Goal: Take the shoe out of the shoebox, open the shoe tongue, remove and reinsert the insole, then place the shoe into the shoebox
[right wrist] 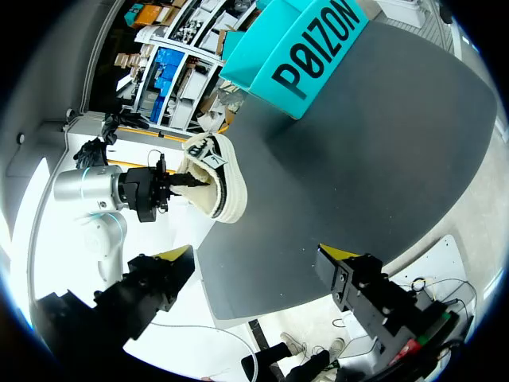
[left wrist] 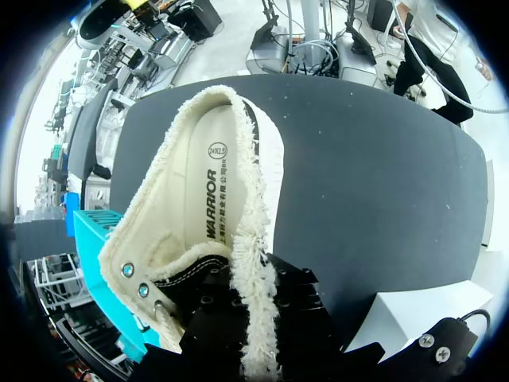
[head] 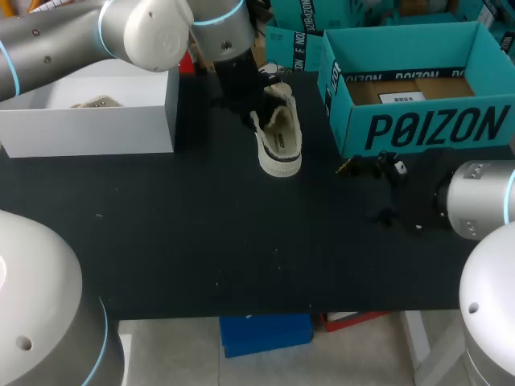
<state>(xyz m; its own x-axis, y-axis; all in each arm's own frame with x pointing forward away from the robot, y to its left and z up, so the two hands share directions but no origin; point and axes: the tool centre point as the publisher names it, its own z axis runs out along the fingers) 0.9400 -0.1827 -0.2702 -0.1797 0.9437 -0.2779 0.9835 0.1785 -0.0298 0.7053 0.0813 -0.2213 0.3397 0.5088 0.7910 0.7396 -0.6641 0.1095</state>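
Your black tabletop (head: 201, 241) carries a white open box (head: 88, 133) at ten o'clock and the teal cardboard shoebox (head: 418, 129), open-topped, at two o'clock. Between them, near twelve, is the cream fleece-trimmed shoe with a white rubber sole (head: 279, 137), its rubber end toward six. Your left gripper (head: 256, 108) is clamped on the fleecy edge of the shoe's opening, and the pale printed insole (left wrist: 208, 199) lies inside. Your right gripper (right wrist: 256, 255) hovers at three o'clock, fingers spread wide, holding nothing.
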